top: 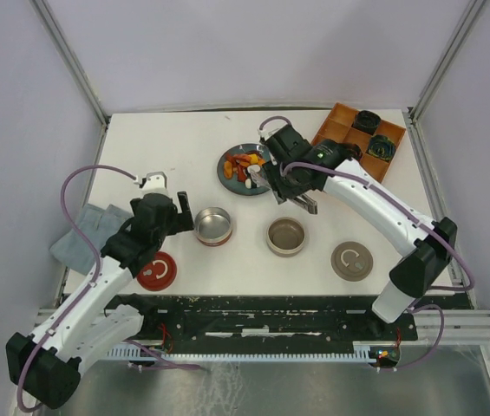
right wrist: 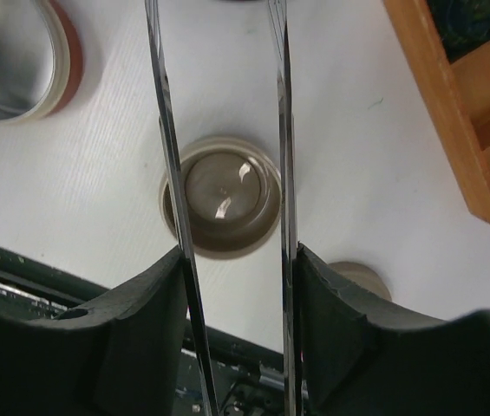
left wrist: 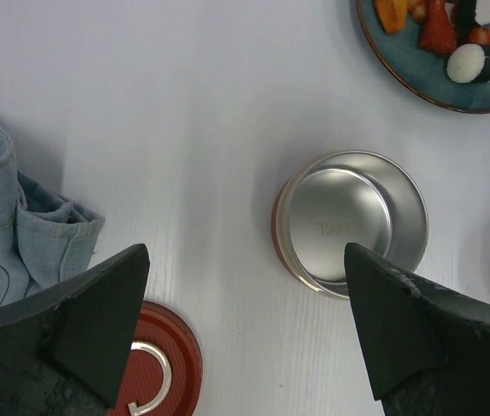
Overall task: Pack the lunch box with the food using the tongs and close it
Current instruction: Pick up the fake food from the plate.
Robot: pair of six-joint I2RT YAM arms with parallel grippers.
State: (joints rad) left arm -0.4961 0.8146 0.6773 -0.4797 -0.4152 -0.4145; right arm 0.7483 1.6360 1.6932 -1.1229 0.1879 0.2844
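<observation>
The food (top: 245, 165) lies in small orange, red and white pieces on a dark round plate (top: 227, 178) at the back centre. My right gripper (top: 281, 179) hangs just right of the plate, shut on the silver tongs (top: 303, 204). In the right wrist view both tong arms (right wrist: 170, 156) run up between the gripper (right wrist: 231, 290) pads. The lunch box shows as two open round tins: a red-rimmed one (top: 213, 225) and a beige one (top: 286, 235). My left gripper (top: 186, 215) is open just left of the red-rimmed tin (left wrist: 349, 221), empty (left wrist: 245, 321).
A red lid (top: 157, 270) lies under the left arm, and a beige lid (top: 351, 261) at the front right. A wooden tray (top: 340, 121) with dark rosettes stands at the back right. Blue cloth (top: 97, 230) is bunched at the left edge.
</observation>
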